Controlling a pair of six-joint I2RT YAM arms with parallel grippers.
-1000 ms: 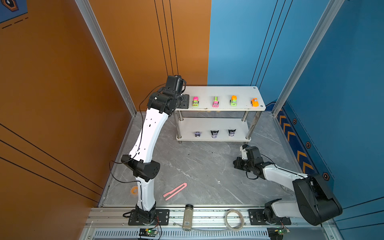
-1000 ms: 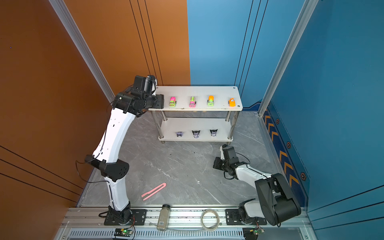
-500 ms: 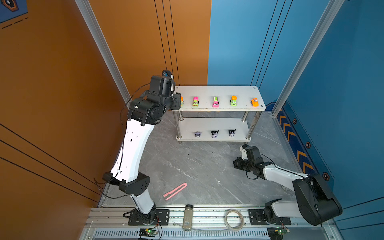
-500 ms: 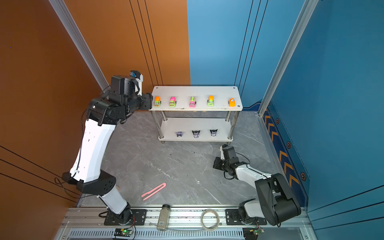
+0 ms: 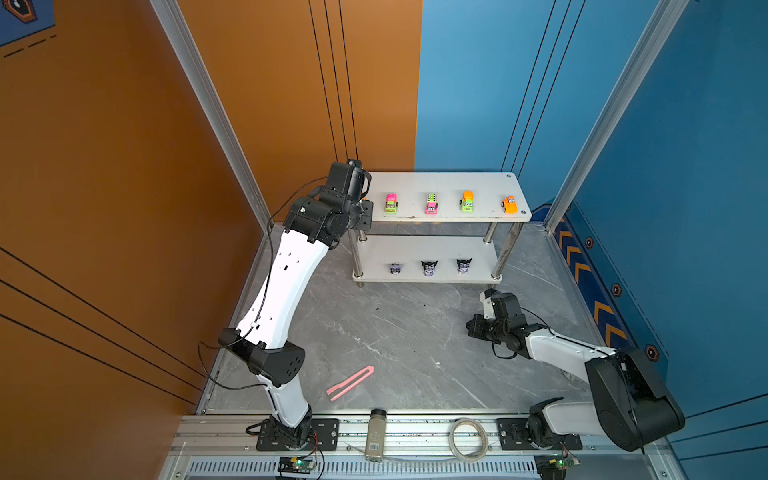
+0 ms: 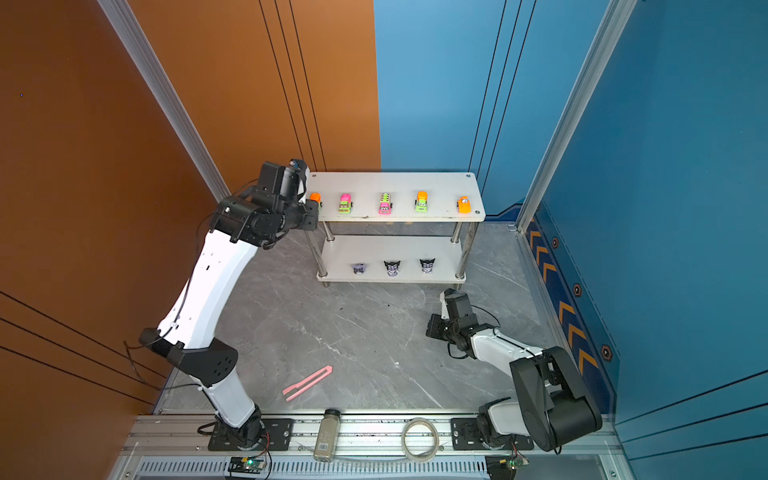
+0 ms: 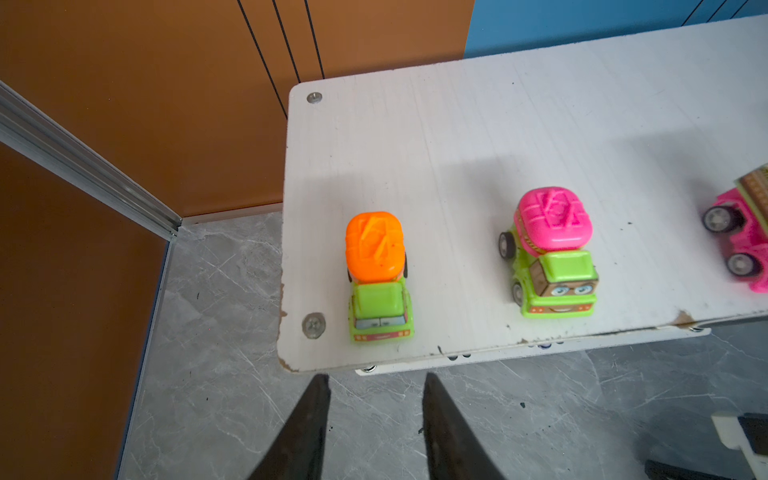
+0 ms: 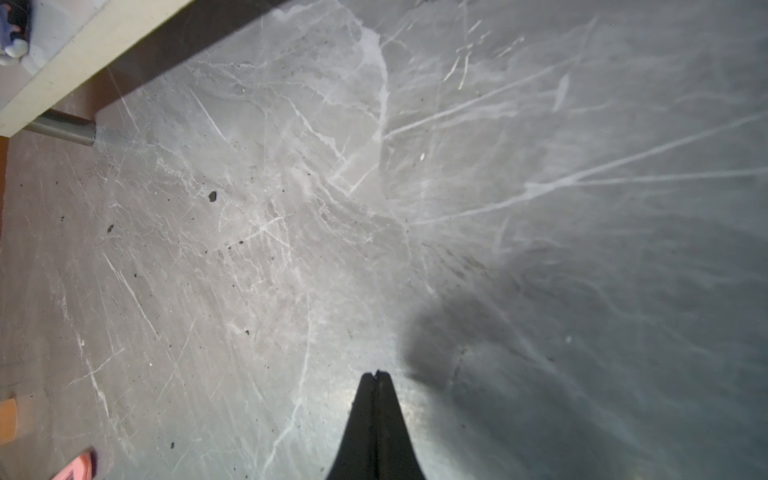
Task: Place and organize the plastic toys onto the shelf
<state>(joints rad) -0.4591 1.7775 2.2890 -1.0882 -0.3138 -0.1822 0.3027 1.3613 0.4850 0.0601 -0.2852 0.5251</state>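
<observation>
The white two-tier shelf stands at the back. Its top tier carries a row of plastic toys: an orange-topped green car at the left end, a pink-topped green car, a pink car, another orange-topped green car and an orange car. On the lower tier stand three purple-and-black figurines. My left gripper is open and empty, just off the shelf's edge in front of the left-end car. My right gripper is shut and empty, low over the floor.
A long pink tweezers-like strip lies on the grey marble floor near the front. A grey bottle and a coil of tubing rest on the front rail. Orange and blue walls close in behind the shelf and on both sides.
My left gripper has drawn back from over the shelf's left end, uncovering the orange-topped green car, and its jaws have narrowed. The right arm has not moved.
</observation>
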